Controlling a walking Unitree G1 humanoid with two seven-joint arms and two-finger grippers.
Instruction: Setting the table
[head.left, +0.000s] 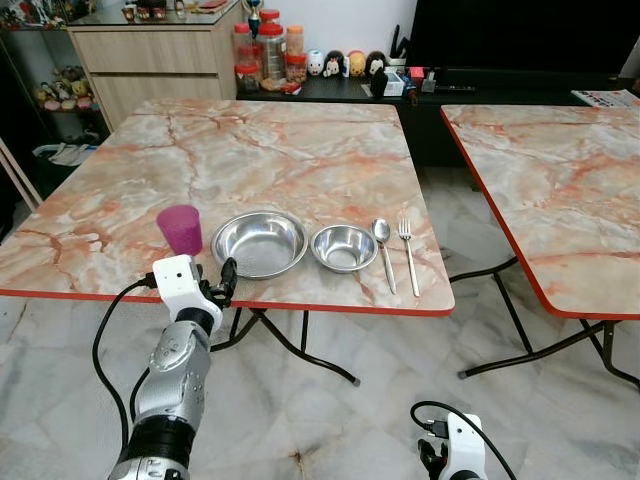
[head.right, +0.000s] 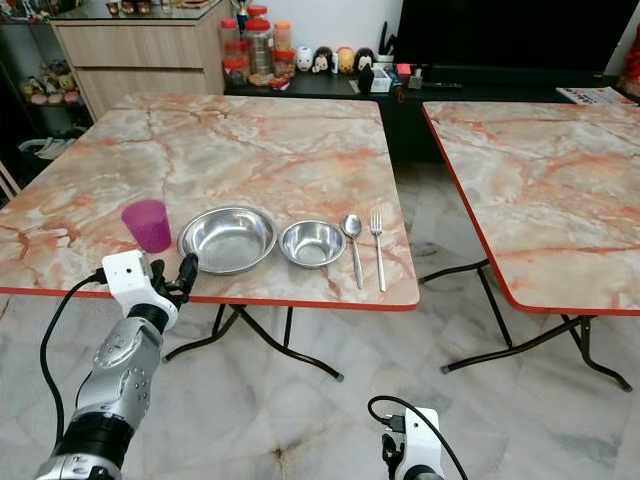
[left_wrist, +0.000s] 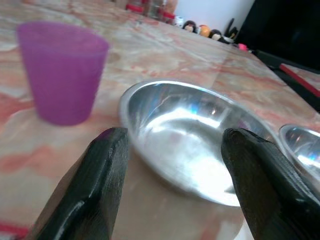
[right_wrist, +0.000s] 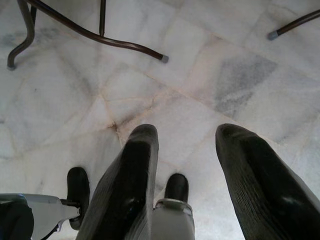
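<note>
1. Left eye view: marble-pattern table (head.left: 260, 150) with red edge. Along its near edge, in a row from the robot's left to right: purple cup (head.left: 180, 229), big steel bowl (head.left: 259, 243), small steel bowl (head.left: 344, 247), spoon (head.left: 383, 251), fork (head.left: 407, 254). The two bowls are just beside each other, maybe touching; spoon and fork lie side by side, apart. Left gripper (head.left: 222, 283) is raised at the near table edge, below the cup and the big bowl, holding nothing. Second, same-pattern table (head.left: 560, 190) is off to the right. Right gripper (head.left: 432, 462) hangs low over the floor (head.left: 330, 420). Cabinet (head.left: 150, 55) and jars (head.left: 270, 50) stand behind the table.

2. Right eye view: same layout. Cup stands upright, near the big bowl but not touching it. Left gripper tip sits just at the rim of the big bowl.

3. Left wrist view: the two black fingers (left_wrist: 105, 185) are spread wide, nothing between them. Big bowl lies straight ahead across the gap, cup ahead on the one side, small bowl's rim at the frame edge on the other. Fingers sit just short of the big bowl; contact unclear.

4. Right wrist view: fingers (right_wrist: 135, 185) spread apart, empty, pointing down at the marble floor tiles. Table legs (right_wrist: 95, 35) visible beyond; robot's feet (right_wrist: 78, 187) below.
</note>
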